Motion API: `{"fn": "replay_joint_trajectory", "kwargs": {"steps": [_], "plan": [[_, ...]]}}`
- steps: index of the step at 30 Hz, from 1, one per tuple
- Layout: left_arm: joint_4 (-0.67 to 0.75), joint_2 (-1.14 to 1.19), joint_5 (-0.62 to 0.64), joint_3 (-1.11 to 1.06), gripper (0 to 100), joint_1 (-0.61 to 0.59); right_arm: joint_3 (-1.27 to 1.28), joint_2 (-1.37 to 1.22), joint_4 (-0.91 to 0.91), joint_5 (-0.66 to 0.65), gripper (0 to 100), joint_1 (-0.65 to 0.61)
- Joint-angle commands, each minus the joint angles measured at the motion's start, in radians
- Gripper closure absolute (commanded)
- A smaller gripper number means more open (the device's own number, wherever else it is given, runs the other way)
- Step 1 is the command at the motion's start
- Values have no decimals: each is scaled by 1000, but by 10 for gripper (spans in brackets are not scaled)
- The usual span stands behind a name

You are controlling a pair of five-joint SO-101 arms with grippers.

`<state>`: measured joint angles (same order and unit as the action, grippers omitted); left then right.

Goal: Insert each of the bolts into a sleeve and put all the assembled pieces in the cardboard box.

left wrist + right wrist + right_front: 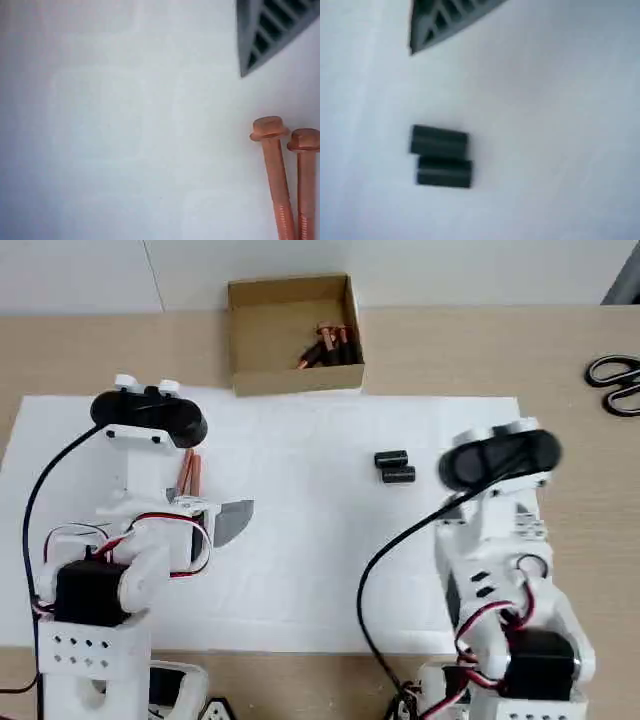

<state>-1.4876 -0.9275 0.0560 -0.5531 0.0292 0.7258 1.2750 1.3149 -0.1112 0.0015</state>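
Observation:
Two copper bolts (190, 472) lie side by side on the white sheet (300, 560), just beyond my left gripper (222, 522). That gripper is open and holds nothing, its grey finger (265, 35) splayed off to one side of the bolts (274, 170). Two black sleeves (395, 467) lie together mid-sheet, left of my right arm (500, 460). My right gripper (447, 22) hangs above the sheet, apart from the sleeves (441, 156). The cardboard box (250, 340) stands at the back and holds several assembled pieces (330, 345).
Scissors (612, 382) lie on the bare table at the far right. Both arm bases stand at the near edge. The sheet between the arms is bare paper.

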Motion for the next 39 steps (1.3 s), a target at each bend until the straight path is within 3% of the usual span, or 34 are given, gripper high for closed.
{"fn": "replay_joint_trajectory", "kwargs": {"steps": [1, 15, 24, 31, 39], "plan": [[20, -12, -5, 5, 686, -3, -104, -42, 27, -46, 841, 35], [20, -12, -5, 2, 686, -3, -654, -774, 189, -72, 841, 28], [20, -12, -5, 2, 686, -3, -888, -1129, 225, 101, 841, -76], [20, -12, -5, 1, 686, -3, -896, -1224, 225, 466, 838, -168], [20, -12, -5, 1, 686, -3, -893, -1348, 217, 480, 840, -168]]}}
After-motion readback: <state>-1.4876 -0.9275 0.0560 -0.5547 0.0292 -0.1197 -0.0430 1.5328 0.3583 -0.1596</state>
